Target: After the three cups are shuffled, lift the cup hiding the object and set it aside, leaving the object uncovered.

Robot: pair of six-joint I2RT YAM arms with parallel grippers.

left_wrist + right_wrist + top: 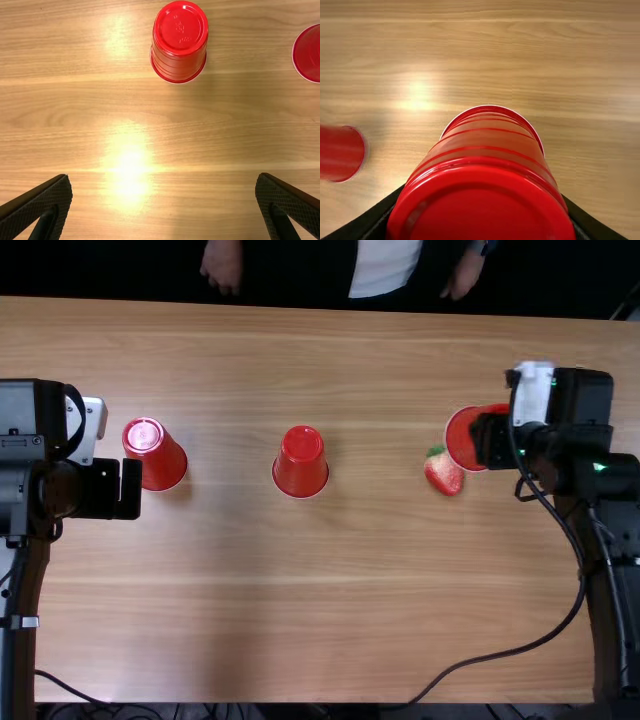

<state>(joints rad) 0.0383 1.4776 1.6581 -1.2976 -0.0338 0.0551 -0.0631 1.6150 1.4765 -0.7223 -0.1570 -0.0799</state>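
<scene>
**Right gripper holds tipped cup, strawberry uncovered**

The strawberry (443, 472) lies bare on the table (320, 580), just past the right gripper's (488, 440) (480, 220) fingertips and a little to the side of them that faces the table's near edge. It sits lower than the rim of the held cup (463, 438) (485, 190); rim and fruit do not touch.

The held cup is red and tipped well over. Its base faces back toward the right wrist and its white-edged mouth points out ahead of the fingers, toward the middle of the table. The right gripper is clamped on it, one black finger on each side of the cup's wall close to the base. The cup's lower rim is clear of the wood.

Farther out ahead of the right gripper, well apart from it, the middle cup (300, 462) (340, 152) stands upside down on the table.

Beyond that, the left cup (153, 453) (180, 42) also stands upside down. It is near the left gripper (112, 490) (162, 177), ahead of its fingertips and not between them. The left gripper's two fingers are spread wide apart over bare wood, holding nothing and touching neither cup
</scene>
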